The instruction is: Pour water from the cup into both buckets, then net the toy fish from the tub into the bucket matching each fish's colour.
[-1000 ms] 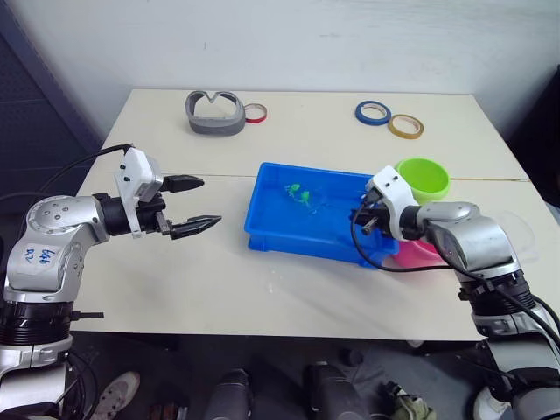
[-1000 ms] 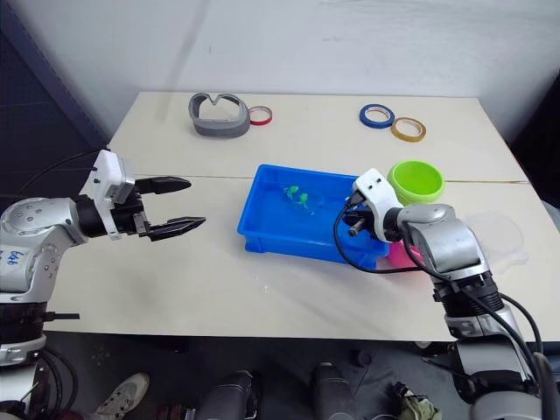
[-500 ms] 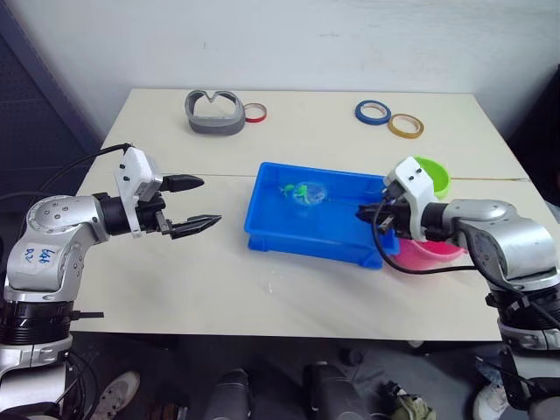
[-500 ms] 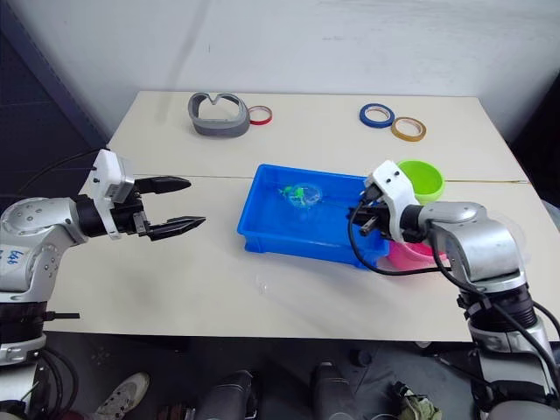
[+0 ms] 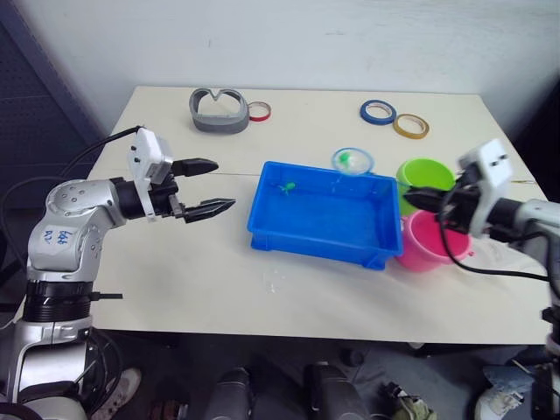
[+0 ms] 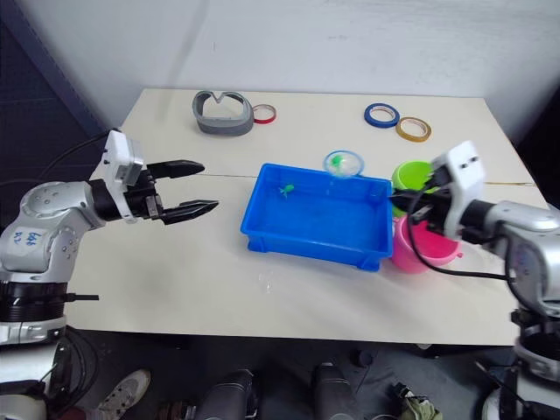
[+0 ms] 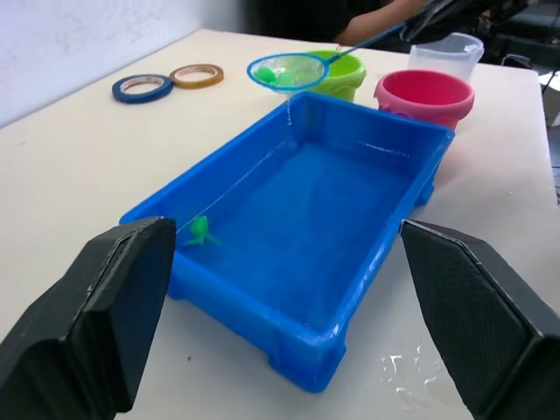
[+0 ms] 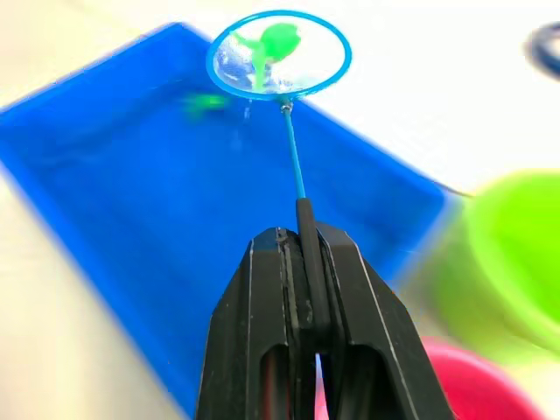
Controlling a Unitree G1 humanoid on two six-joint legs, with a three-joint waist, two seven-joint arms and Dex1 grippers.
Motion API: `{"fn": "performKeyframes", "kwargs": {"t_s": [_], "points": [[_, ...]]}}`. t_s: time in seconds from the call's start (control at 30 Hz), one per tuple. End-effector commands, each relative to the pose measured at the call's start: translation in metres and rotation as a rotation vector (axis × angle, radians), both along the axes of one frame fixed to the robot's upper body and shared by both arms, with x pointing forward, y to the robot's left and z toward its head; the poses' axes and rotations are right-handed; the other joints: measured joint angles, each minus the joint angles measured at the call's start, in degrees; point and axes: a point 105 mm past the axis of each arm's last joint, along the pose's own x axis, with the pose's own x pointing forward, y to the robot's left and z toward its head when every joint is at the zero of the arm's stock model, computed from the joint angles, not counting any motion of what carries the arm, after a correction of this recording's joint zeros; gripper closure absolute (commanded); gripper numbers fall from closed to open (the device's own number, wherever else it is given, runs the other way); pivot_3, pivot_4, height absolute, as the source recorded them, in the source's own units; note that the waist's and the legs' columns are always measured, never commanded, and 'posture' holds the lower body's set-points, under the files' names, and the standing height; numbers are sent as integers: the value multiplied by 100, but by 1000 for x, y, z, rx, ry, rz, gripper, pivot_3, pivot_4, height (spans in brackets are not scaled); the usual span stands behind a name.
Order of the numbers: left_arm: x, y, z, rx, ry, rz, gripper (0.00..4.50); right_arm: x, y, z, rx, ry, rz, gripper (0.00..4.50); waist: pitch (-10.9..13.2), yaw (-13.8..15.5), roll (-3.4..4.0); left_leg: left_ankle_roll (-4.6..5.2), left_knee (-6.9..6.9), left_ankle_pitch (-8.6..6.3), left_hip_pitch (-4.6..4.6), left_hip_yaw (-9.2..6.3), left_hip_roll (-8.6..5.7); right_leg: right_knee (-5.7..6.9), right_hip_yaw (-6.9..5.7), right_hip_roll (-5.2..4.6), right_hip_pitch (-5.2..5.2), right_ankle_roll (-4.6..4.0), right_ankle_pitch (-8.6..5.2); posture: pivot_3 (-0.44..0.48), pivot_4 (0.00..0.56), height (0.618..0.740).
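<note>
The net (image 8: 278, 54) handle is clenched in the right hand (image 8: 302, 262), a green fish (image 8: 275, 41) lifted above the tub's far edge. The left hand (image 5: 203, 186) is spread open, empty.

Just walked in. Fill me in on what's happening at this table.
The right gripper is shut on the handle of the net, held raised over the far rim of the blue tub, with a green fish in its mesh. Another green fish floats in the tub. The green bucket and pink bucket stand beside the tub. The left gripper hangs open, empty.
</note>
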Motion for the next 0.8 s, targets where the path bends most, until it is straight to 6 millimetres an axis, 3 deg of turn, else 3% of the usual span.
{"fn": "performKeyframes", "kwargs": {"t_s": [0.03,0.27,0.5,0.67,0.8], "points": [[2,-8,9,-18,-29,-40,41,-3,-32,17,-22,-73,-110,4500,0,-2,0,0,1,0,-3,0,0,3,0,0,-4,0,0,0,150,740],[12,-28,7,-10,-41,-81,41,7,-82,13,-136,-109,-317,4500,0,-7,0,3,13,3,-17,15,-2,11,10,4,-19,1,1,0,150,740],[12,-27,5,-3,-40,-90,41,15,-86,3,-408,-155,-330,4500,0,-18,1,2,15,4,-16,27,2,23,13,10,-31,2,1,0,150,740],[12,-26,3,5,-36,-89,41,13,-85,-6,-874,-282,-252,4500,0,4,0,2,19,4,-19,26,-2,19,13,6,-29,3,1,0,150,740],[12,-26,1,7,-36,-90,41,12,-83,-8,-1108,-385,-194,4500,0,1,1,3,25,5,-21,30,-4,19,11,7,-29,4,2,0,150,740]]}}
